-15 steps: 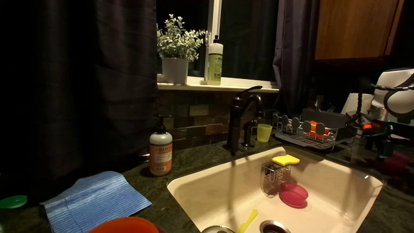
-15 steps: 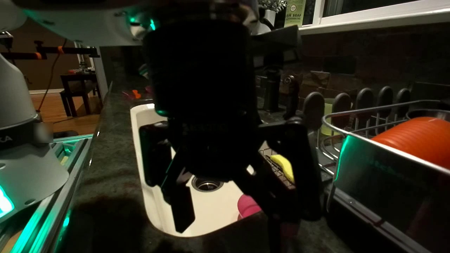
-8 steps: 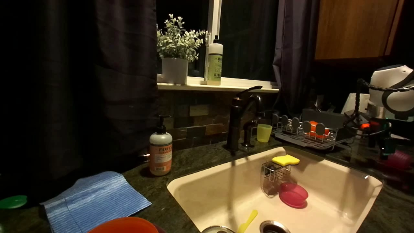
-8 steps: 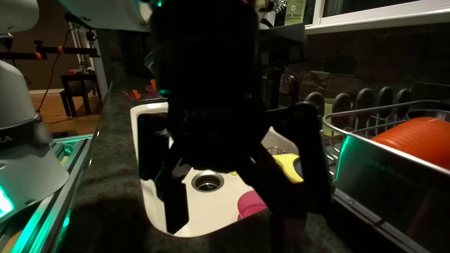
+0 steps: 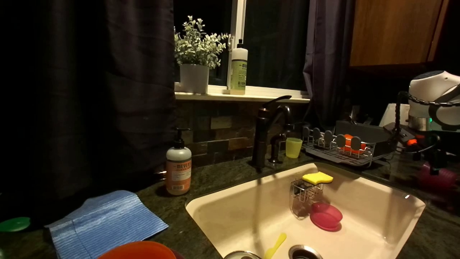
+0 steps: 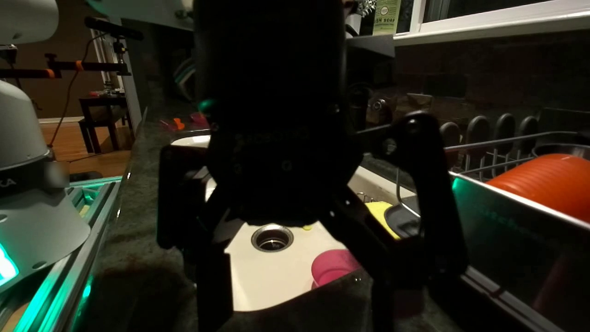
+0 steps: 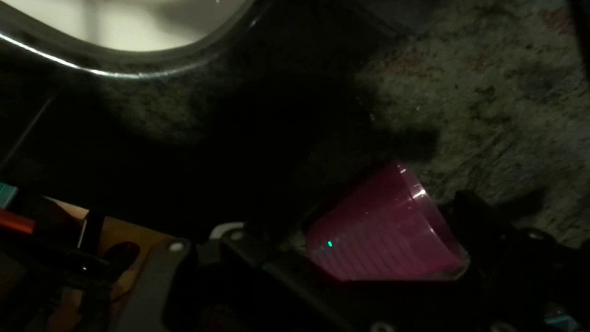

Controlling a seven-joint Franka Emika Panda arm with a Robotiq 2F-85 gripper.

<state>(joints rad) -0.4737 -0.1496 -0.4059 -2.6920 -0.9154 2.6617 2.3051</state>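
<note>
A pink cup [image 7: 382,230] is lying on the surface [image 7: 502,92], on its side as far as the views are telling, close to the gripper [image 6: 299,316]. Only one arm [image 5: 433,90] is showing, so no other is nearer. In the wrist view the cup is showing between the two sides of the gripper, and its long way is running almost from finger to finger. Its mouth is facing the right side of that view, and its base is facing the left. So the fingers [image 6: 214,290] are lining up more with the cup's two ends than with its round sides, and that is seeming to matter most here. In an exterior view the arm is standing at the edge, and the cup [image 5: 436,176] is resting just below its dark end. The gripper is pointing down, with its fingers spread wide and pinching nothing. In an exterior view the sink [image 6: 272,286] and part of a bowl [image 6: 334,267] in it are showing through the gap, farther off, and a rack [image 6: 498,216] is standing near the gripper. It is too dark to tell if a finger is touching the cup, or how high the gripper is hanging over it.
</note>
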